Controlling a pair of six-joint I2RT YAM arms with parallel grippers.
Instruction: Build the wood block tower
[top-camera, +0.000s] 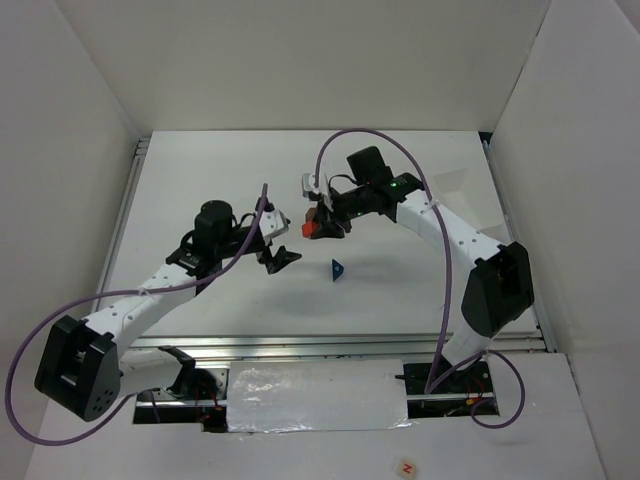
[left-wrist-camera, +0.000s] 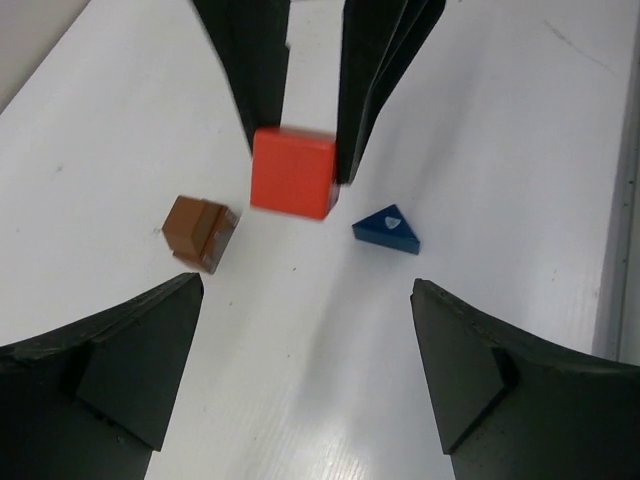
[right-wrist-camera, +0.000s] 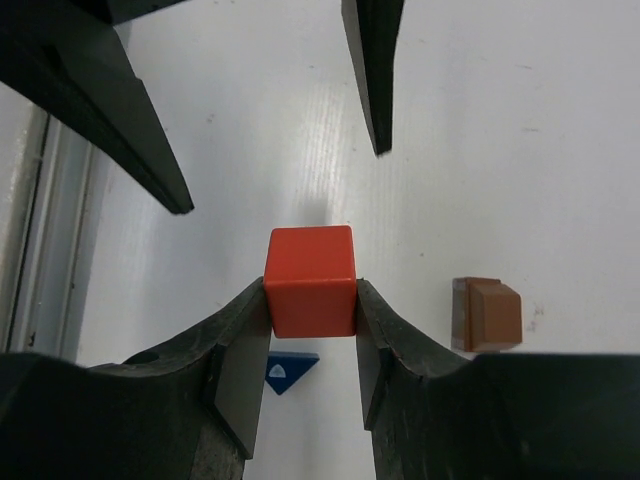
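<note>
Right fingers (right-wrist-camera: 235, 340) clamped on the red cube (right-wrist-camera: 310, 280); left fingers (left-wrist-camera: 120, 350) spread wide, holding nothing.
The red cube is held near the brown block (right-wrist-camera: 485, 315) and the blue wedge (right-wrist-camera: 290, 368), which lie apart on the counter (right-wrist-camera: 500, 150).

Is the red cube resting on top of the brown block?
No: the right gripper clamps the red cube; the brown block lies apart.
</note>
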